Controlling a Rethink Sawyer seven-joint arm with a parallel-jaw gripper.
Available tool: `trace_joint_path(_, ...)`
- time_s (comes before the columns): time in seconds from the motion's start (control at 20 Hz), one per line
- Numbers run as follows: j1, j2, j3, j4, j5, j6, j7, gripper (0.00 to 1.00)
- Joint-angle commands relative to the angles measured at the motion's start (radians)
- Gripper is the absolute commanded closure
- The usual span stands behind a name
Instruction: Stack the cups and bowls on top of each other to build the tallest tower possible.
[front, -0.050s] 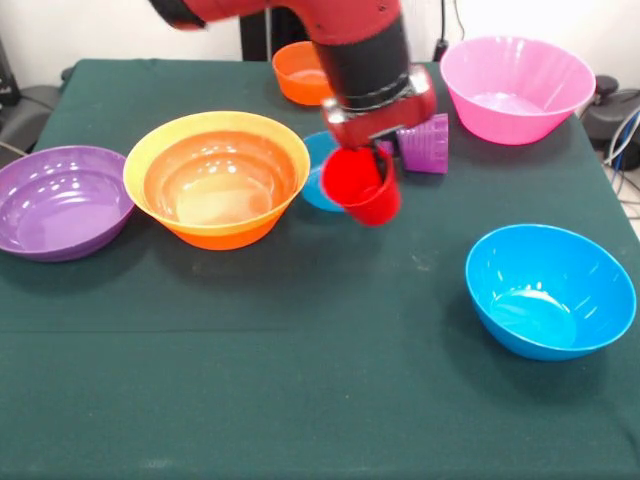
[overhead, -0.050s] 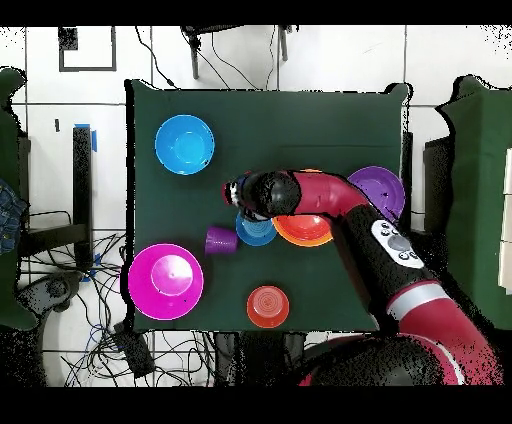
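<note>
1. The gripper (front, -0.050s: 372, 172) is clenched on the red cup (front, -0.050s: 363, 187), held tilted above the table's middle.
2. Just beside it sits the large orange bowl (front, -0.050s: 217, 178); a light, slick one, best pinched at its rim.

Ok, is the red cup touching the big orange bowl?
Apart. In the front view the red cup, held by the gripper, hangs right of the orange bowl with the small blue bowl showing between them.
</note>
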Motion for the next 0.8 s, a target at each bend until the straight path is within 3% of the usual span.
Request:
trace_joint_path(0.05,0.029,-0.073,-0.102,-0.116,-0.007,0.103,0.088,1.00)
trace_joint_path(0.6,0.033,-0.112,-0.100,-0.057,-0.011,0.044,0.065,1.00)
trace_joint_path(0.8,0.020,-0.142,-0.106,-0.021,-0.020,0.126,0.011,1.00)
